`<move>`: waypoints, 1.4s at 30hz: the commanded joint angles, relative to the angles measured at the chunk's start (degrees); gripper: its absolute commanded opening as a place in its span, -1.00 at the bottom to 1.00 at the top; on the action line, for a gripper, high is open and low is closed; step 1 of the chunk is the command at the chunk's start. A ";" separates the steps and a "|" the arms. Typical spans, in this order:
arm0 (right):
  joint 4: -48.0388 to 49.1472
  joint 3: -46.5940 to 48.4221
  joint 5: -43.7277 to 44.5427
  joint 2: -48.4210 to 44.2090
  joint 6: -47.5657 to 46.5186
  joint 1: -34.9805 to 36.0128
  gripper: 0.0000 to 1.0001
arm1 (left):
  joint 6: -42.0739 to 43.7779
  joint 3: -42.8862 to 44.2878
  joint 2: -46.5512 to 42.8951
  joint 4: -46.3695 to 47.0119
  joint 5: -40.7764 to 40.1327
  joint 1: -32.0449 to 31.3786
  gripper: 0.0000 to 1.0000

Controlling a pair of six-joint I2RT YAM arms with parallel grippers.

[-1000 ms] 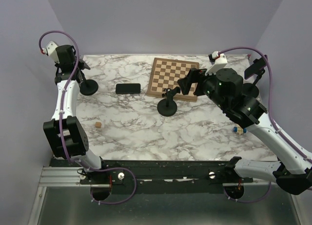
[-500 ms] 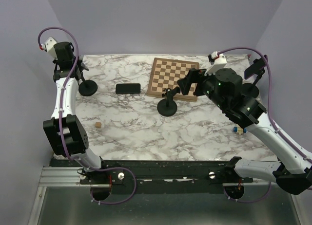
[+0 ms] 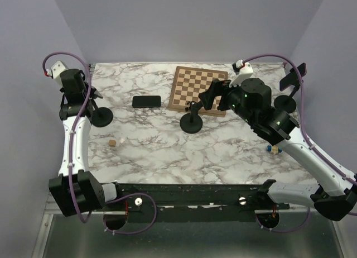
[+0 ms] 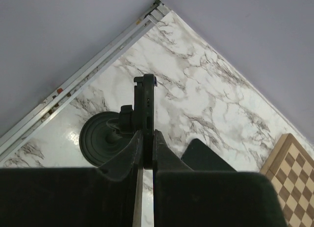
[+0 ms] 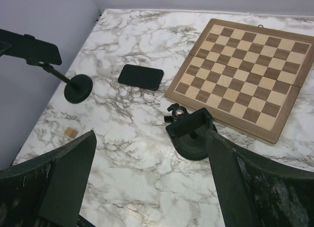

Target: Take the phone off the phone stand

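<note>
A black phone (image 4: 146,106) stands edge-on in the clamp of the left phone stand, whose round base (image 4: 99,138) sits near the table's left edge. My left gripper (image 4: 146,134) is shut on this phone's lower part. In the top view, the left gripper (image 3: 82,97) is just above that stand base (image 3: 101,118). The right wrist view shows the same phone (image 5: 30,49) on its stand (image 5: 78,88). My right gripper (image 5: 149,138) is open and empty above an empty black stand (image 5: 192,132). It is in the table's middle in the top view (image 3: 207,97).
A second black phone (image 3: 146,101) lies flat on the marble. A wooden chessboard (image 3: 198,89) is at the back. Another stand (image 3: 285,101) is at the far right. A small wooden cube (image 3: 112,142) lies at the left, and a small blue item (image 3: 271,149) at the right.
My left arm has come nearer along the left edge. The left stand's base has shifted nearer with it. My right gripper has moved slightly left.
</note>
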 commanded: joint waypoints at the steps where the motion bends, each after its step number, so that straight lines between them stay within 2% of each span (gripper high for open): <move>1: 2.22 -0.73 -1.91 0.29 0.68 0.07 1.00 | 3.07 -6.05 -8.66 1.75 7.49 -2.17 -1.00; 8: 2.23 -0.64 -2.50 0.91 0.93 0.05 1.00 | 6.06 -10.80 -15.75 1.98 15.39 -7.23 -1.00; 12: 2.08 -0.55 -2.55 0.85 1.11 0.08 1.00 | 9.34 -11.74 -18.31 -0.26 16.61 -10.98 -1.00; 18: 1.65 -1.25 -2.15 0.28 1.05 0.09 1.00 | 14.50 -19.08 -26.77 -0.25 20.38 -17.62 -1.00; 22: 1.44 -1.25 -1.59 0.68 0.54 0.08 1.00 | 16.87 -22.47 -31.99 0.73 31.44 -18.71 -1.00; 25: 1.29 -0.95 -1.97 1.81 -0.08 0.04 1.00 | 17.86 -23.64 -34.05 1.55 35.79 -19.95 -1.00; 28: 0.34 0.07 -2.22 3.39 0.04 0.08 1.00 | 18.11 -22.06 -34.36 -0.04 36.08 -20.33 -1.00; 33: 0.17 1.03 -4.69 4.91 0.45 0.11 1.00 | 18.83 -19.23 -32.04 -1.79 42.15 -21.15 -1.00; 38: 0.40 2.28 -12.54 7.38 -1.83 0.11 1.00 | 19.15 -15.58 -28.68 -3.86 48.01 -22.19 -1.00; 42: -0.05 3.85 -15.94 10.85 -3.81 1.79 1.00 | 18.09 -11.89 -24.84 -7.56 48.48 -22.40 -1.00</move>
